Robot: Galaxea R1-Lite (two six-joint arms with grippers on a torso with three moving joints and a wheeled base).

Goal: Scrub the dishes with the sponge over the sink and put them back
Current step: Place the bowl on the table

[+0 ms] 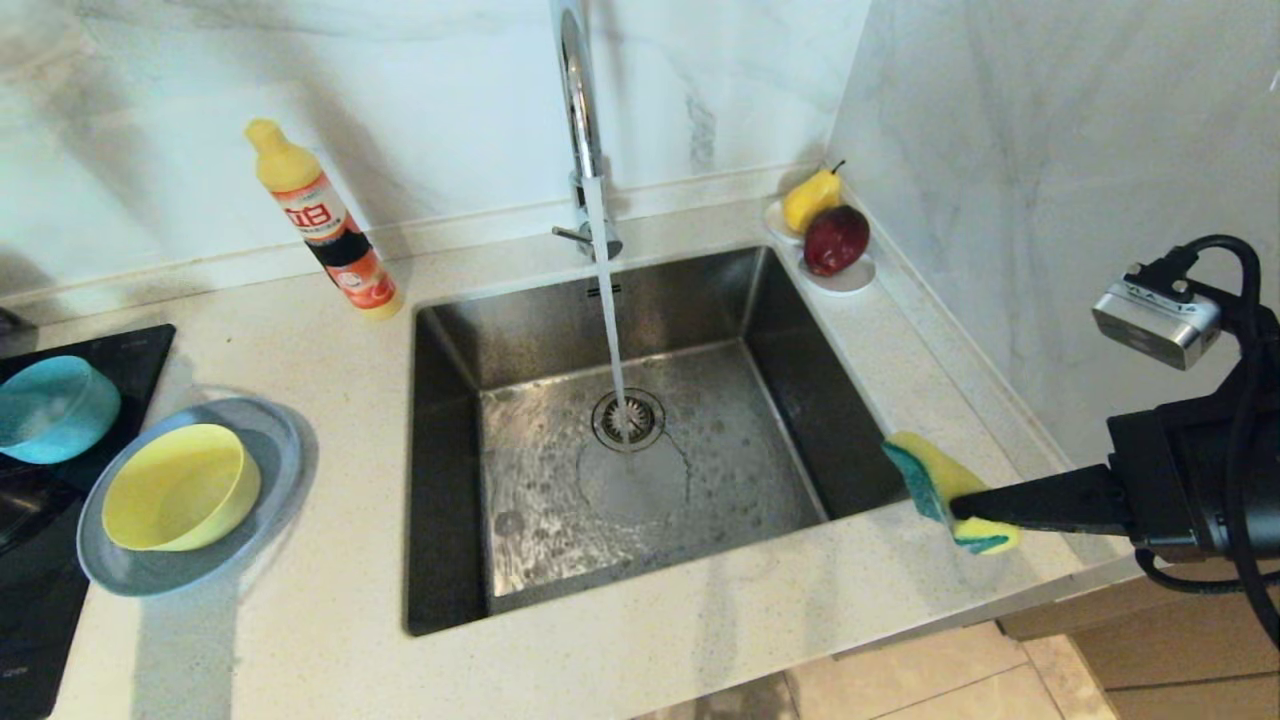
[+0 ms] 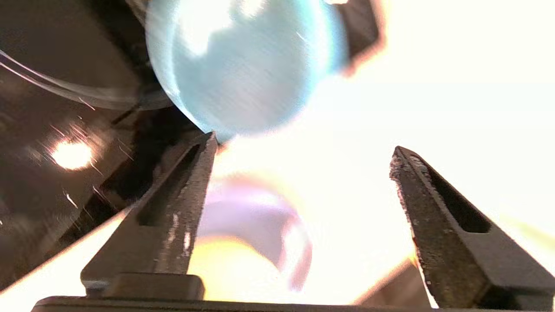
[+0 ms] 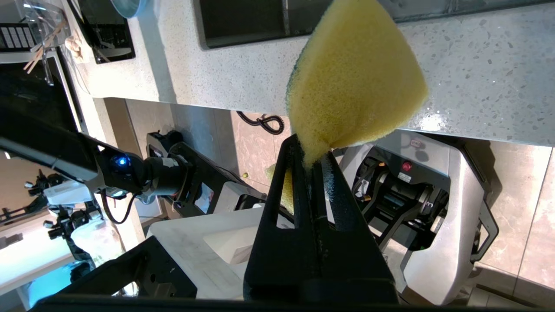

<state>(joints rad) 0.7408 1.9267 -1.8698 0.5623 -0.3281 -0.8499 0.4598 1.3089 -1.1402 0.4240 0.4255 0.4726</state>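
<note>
Two risks: right tool (image 1: 965,510) pinching sponge (image 1: 945,490) thinly, possibly slipping; left tool (image 2: 303,182) gaping wide beside teal bowl (image 2: 243,69), possibly nudging.

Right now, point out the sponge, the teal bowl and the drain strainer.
sponge (image 1: 945,480): head view, yellow foam face.
teal bowl (image 1: 50,408): head view, its inside.
drain strainer (image 1: 628,419): head view, strainer's middle.

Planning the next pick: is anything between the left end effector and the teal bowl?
Nothing visible. In the left wrist view the open left end effector faces the teal bowl, with only bare gap between them.
</note>
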